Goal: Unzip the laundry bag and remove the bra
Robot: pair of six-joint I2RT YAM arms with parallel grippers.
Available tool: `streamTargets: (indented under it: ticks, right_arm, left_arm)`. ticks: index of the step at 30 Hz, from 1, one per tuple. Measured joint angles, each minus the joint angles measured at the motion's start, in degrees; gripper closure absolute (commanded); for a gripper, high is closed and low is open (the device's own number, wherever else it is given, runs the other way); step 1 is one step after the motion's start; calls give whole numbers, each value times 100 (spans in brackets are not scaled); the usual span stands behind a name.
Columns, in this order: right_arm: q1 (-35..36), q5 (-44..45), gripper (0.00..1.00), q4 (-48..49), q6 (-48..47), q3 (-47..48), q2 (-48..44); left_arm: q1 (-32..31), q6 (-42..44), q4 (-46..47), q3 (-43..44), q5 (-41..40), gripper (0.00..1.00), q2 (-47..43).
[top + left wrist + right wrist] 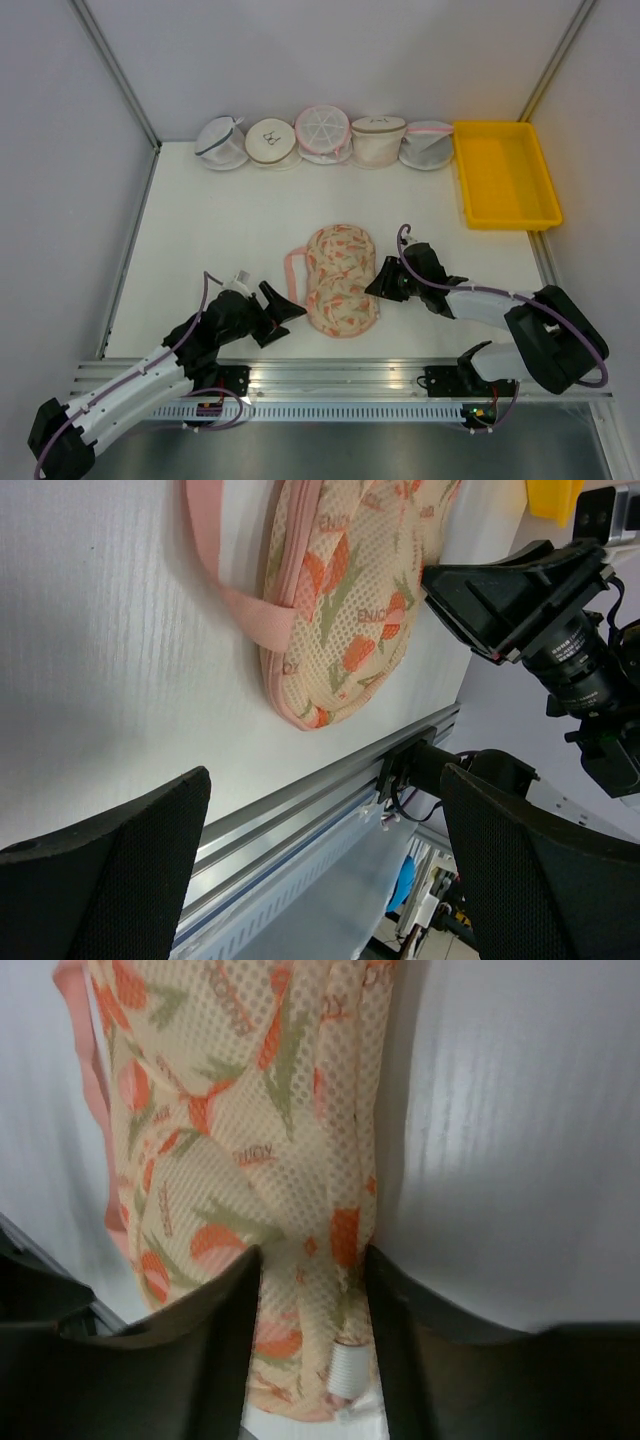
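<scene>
The laundry bag (pixel 342 280), cream with orange-pink print, pink trim and a pink loop, lies flat in the middle of the table. My right gripper (pixel 380 281) is at its right edge. In the right wrist view the gripper (pixel 310 1330) has its fingers pressed on either side of a bunched fold of the bag (pixel 250 1140), with a white ribbed zipper pull (pixel 345 1370) between them. My left gripper (pixel 284 308) is wide open and empty, just left of the bag's near end; it also shows in the left wrist view (pixel 325 880), as does the bag (pixel 350 590). The bra is hidden.
Several round mesh bags (pixel 322 133) stand in a row along the back wall. A yellow tray (pixel 505 175) sits at the back right. An aluminium rail (pixel 340 375) runs along the near edge. Wall panels close in both sides.
</scene>
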Motion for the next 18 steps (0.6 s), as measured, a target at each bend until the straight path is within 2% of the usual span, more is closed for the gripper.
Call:
streamTargets:
  ticks: [1,2,8,14,18]
  right_arm:
    - [52,-4,89,151,28,0,136]
    - [94,26,100,221,90,2,247]
    - [254,-20,99,459,319,7,522]
    - [269,-258,100,470,695,7,9]
    - [317,-555,100,1126,1390,4,-208]
  left_arm:
    - [0,-13,-37,0,0,0,-22]
    - [0,-28,-68,0,0,0,-44]
    - [0,-74,-175,0,0,0,-173]
    - [0,-120,-166,0,24,0,-332]
    - [0,-603,608,-225,317,0,-376]
